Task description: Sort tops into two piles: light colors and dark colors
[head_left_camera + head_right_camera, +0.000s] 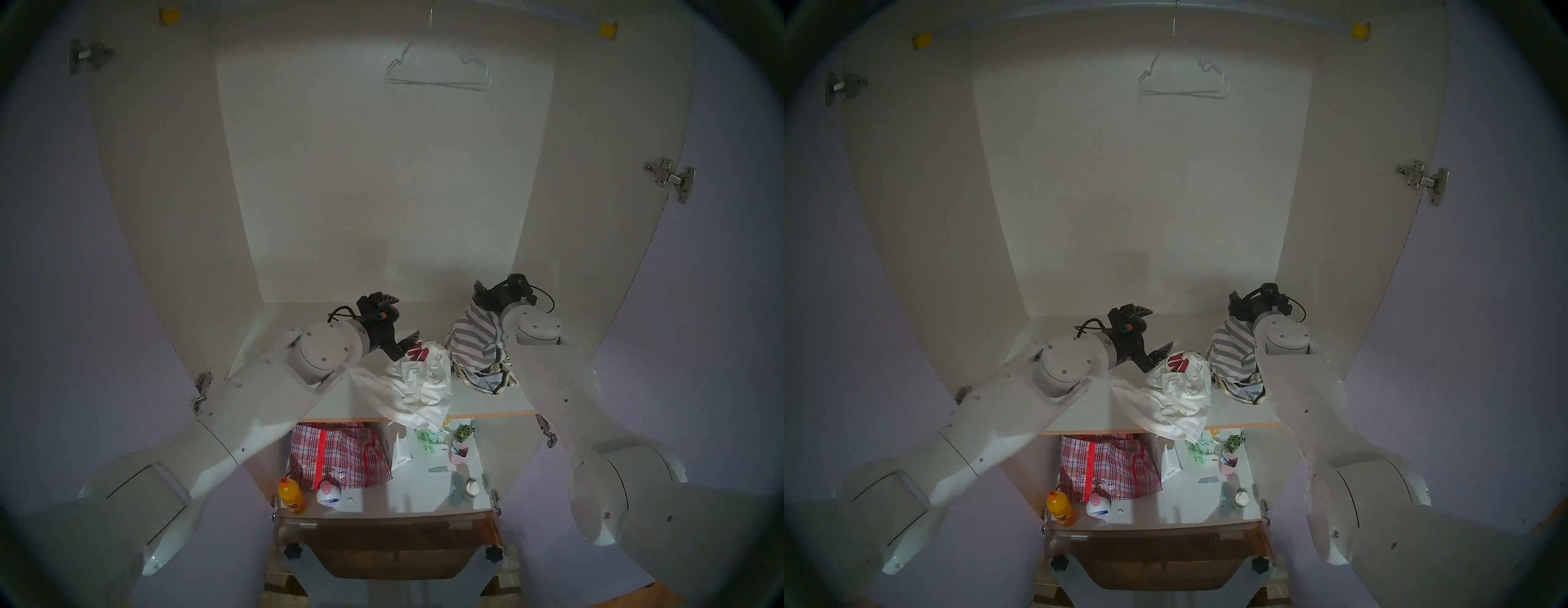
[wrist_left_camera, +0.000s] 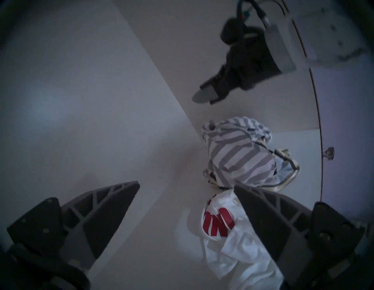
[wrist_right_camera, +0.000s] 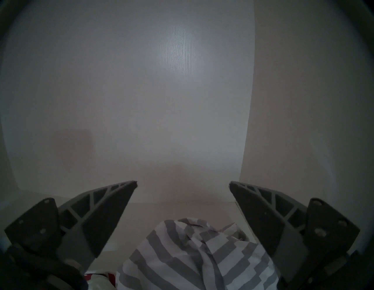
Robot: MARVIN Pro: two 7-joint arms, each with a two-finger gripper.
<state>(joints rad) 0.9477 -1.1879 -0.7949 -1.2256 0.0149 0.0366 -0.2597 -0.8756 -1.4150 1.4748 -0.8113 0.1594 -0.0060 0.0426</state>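
On the lower shelf [image 1: 407, 492], nearest, stand an orange bottle [image 1: 292, 496], a red plaid bag [image 1: 339, 456] and a white paper packet [image 1: 401, 452]; none of their print is readable. On the upper shelf [image 1: 335, 399] the white top [image 1: 418, 382] lies crumpled with red lettering, illegible, one edge drooping over the shelf front. Just beside it the grey-and-white striped top [image 1: 475, 344] is heaped over the cream striped top [image 1: 488, 380]. The left tool [image 1: 401, 320] gapes wide, empty, by the white top. The right tool [image 3: 183, 187] is spread wide above the striped heap, holding nothing.
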